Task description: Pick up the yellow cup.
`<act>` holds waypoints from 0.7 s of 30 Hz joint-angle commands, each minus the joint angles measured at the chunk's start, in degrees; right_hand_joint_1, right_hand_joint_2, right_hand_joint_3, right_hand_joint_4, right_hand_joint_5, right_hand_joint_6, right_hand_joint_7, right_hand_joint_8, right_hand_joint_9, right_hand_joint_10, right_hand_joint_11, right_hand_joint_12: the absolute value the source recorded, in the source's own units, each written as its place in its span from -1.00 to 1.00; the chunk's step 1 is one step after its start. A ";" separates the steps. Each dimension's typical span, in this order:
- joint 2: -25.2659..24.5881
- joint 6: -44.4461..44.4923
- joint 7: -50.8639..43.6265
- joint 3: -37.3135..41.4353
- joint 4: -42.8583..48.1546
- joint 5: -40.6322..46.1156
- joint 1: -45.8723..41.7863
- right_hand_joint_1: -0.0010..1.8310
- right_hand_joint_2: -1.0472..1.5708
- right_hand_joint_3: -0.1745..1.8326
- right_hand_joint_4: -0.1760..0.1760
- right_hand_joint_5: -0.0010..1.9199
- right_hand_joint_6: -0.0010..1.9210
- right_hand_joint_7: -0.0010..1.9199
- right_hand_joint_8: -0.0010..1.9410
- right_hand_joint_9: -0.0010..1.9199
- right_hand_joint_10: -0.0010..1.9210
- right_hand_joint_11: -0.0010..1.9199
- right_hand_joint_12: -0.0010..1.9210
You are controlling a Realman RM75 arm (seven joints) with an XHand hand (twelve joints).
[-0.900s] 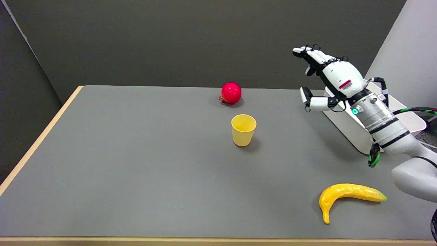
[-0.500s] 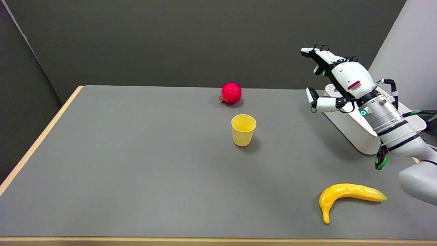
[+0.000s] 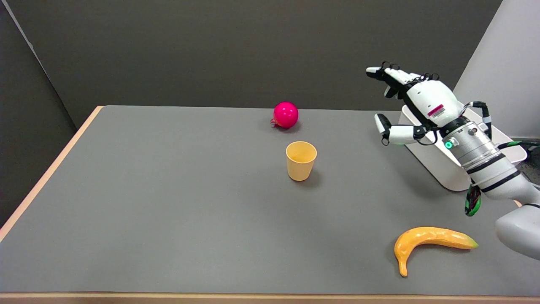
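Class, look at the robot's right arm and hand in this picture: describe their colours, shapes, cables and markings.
The right hand has a white shell, black joints, thin black cables and a small red-and-white label. A ribbed silver wrist with a green light and black bands leads to the smooth white right arm, with a green-and-black cable alongside.

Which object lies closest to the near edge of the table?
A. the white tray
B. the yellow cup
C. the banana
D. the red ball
C: the banana lies low in the head view, near the table's near right corner, while the yellow cup stands mid-table, the red ball sits near the far edge, and the white tray is at the far right under the right hand.
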 commanded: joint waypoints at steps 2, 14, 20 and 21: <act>-3.78 -11.82 -11.01 0.88 10.37 2.91 -6.95 -0.04 0.38 0.17 0.61 -0.76 -0.47 -0.58 -0.56 -0.32 0.32 -0.48 0.69; -8.72 -12.09 -16.75 -4.07 10.02 3.63 -4.91 -0.02 0.38 0.16 0.61 -0.73 -0.41 -0.56 -0.54 -0.39 0.27 -0.48 0.70; -8.07 -11.38 -16.12 -10.88 8.52 3.63 2.85 -0.11 0.35 0.18 0.43 -0.80 -0.58 -0.70 -0.66 -0.66 -0.13 -0.74 0.49; -8.28 -11.16 -15.97 -12.41 7.75 3.63 4.61 -0.16 0.34 0.19 0.42 -0.83 -0.59 -0.74 -0.67 -0.70 -0.19 -0.80 0.42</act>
